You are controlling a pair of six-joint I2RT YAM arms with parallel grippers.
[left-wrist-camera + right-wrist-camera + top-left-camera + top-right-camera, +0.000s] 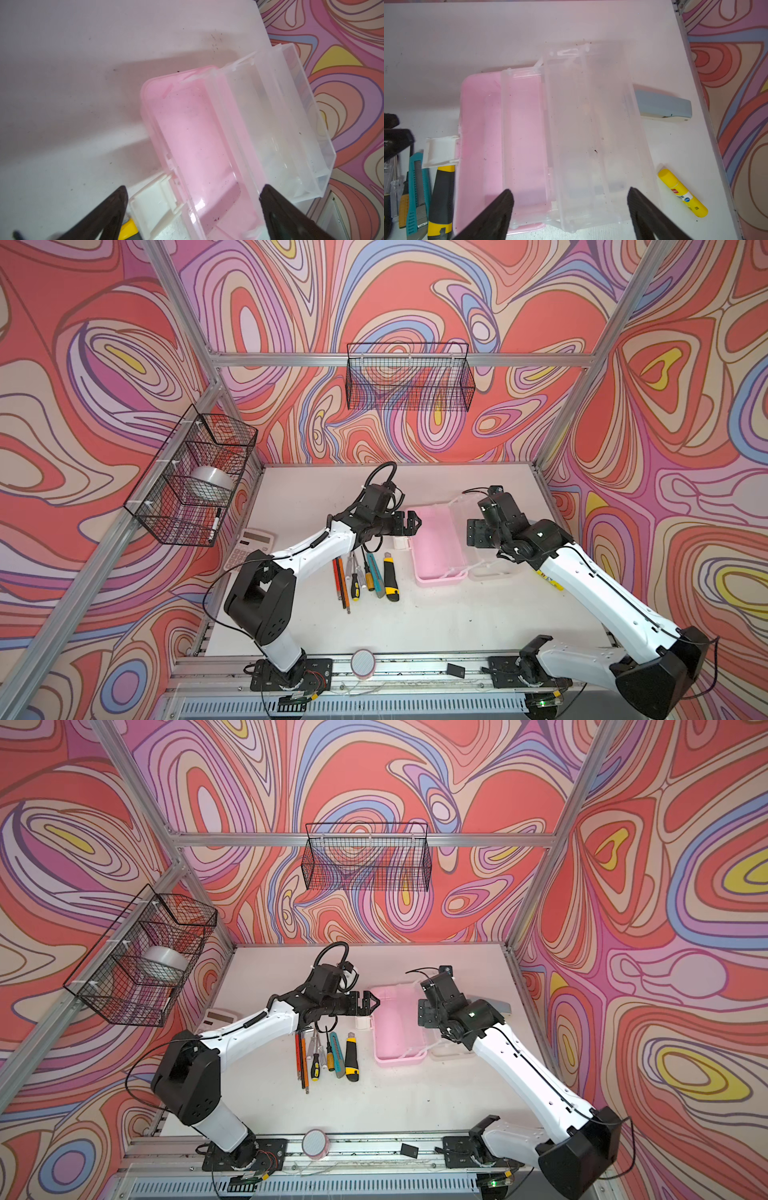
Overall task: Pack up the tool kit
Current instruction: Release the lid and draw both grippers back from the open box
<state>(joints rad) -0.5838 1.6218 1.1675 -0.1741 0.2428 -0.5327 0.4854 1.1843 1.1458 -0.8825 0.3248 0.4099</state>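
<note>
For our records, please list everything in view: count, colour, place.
tool box: 1, pink and clear, open, mid-table
teal knife: 1, teal, left of box
yellow knife: 1, black-yellow, beside it
slim tools: several, mixed, left of knives
calculator: 1, pink, table's left
stapler: 1, blue-grey, right of box
glue stick: 1, yellow, right of box
left basket: 1, black, left wall
back basket: 1, black, back wall
tape roll: 1, silvery, left basket
marker: 1, black-white, left basket
disc: 1, pink-rimmed, front rail
left gripper: 1, black, open, above box
right gripper: 1, black, open, above box
</note>
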